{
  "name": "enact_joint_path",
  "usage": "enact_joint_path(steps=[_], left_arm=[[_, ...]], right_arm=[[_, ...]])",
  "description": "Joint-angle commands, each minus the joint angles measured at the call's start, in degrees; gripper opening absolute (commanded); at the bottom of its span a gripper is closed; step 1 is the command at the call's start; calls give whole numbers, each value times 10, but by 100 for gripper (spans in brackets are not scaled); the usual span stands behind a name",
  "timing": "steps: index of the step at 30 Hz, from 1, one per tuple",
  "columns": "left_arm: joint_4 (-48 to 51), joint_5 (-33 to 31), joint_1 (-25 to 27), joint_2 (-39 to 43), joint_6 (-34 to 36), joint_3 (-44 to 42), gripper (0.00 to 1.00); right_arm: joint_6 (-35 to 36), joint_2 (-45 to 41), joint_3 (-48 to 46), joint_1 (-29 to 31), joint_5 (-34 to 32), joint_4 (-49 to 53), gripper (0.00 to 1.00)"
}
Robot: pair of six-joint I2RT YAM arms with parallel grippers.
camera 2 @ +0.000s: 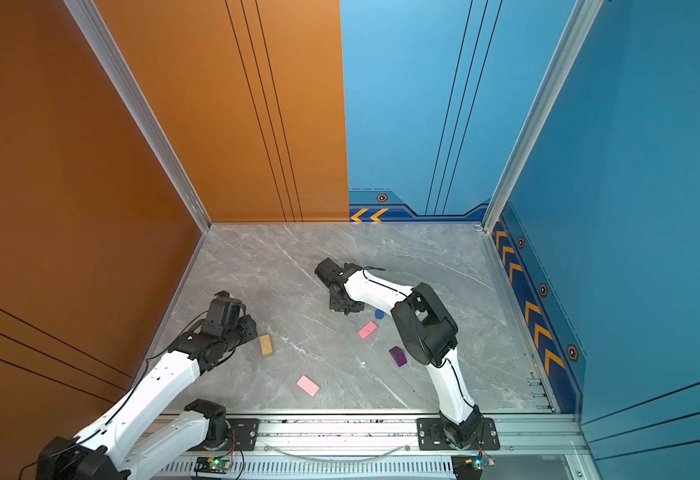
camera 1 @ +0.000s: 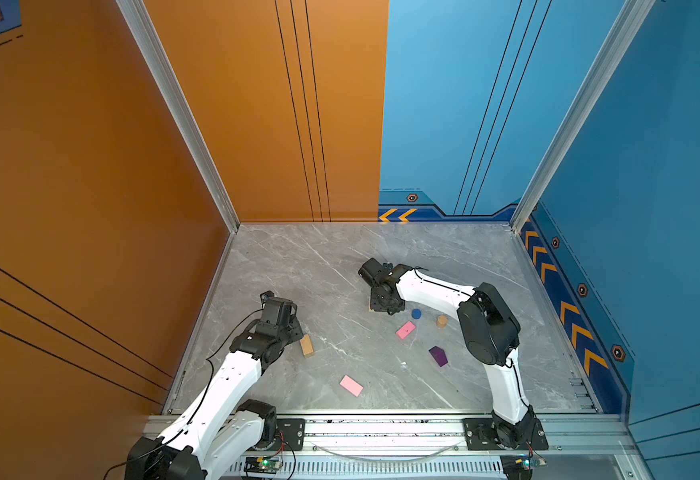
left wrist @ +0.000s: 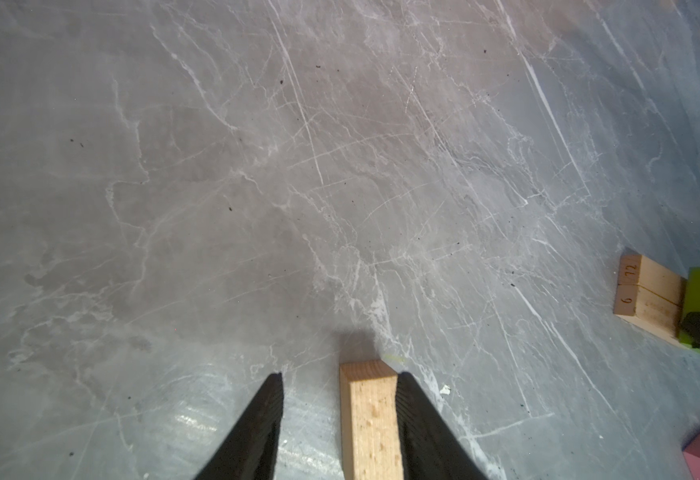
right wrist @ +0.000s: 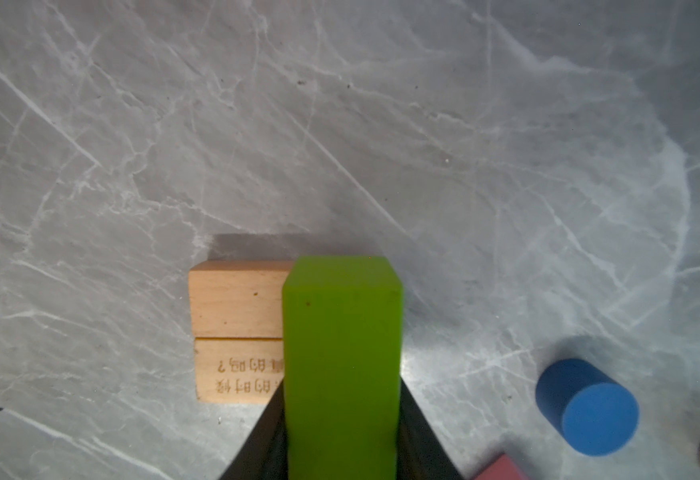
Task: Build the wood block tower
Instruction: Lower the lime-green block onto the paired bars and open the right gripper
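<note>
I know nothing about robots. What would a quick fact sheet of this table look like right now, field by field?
surface: grey marbled table
left gripper: open, held above the table near a lying tan bar, not touching it
right gripper: closed on a lime-green bar, held across two side-by-side tan bars
loose pieces: blue cylinder, tan cylinder, pink slab, second pink slab, purple peaked block
tower: barely begun
</note>
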State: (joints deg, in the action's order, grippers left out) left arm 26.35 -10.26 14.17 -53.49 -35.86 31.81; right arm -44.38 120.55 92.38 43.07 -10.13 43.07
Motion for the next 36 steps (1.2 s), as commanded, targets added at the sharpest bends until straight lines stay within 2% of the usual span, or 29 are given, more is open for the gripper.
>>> enact_joint_path(steps=[1,7,10,20,27,36], left_arm=[[-5,5,-6,-2,8,-9,46],[-5,6,-6,-1,7,-10,46],[-5,6,-6,0,7,-10,47],[-4,10,-6,2,7,-10,48],[-4,17,-3,-4,5,-10,56],[9,37,16,-38,-14,-10,62]], right_arm=[[7,3,11,-3,-1,23,40],[9,0,12,-1,-1,25,42],[10,-2,12,-1,-3,28,47],[19,-48,7,3,-12,32,70],[37,-102,-6,3,-14,23,73],[47,-195,-88,-15,-14,-32,73]])
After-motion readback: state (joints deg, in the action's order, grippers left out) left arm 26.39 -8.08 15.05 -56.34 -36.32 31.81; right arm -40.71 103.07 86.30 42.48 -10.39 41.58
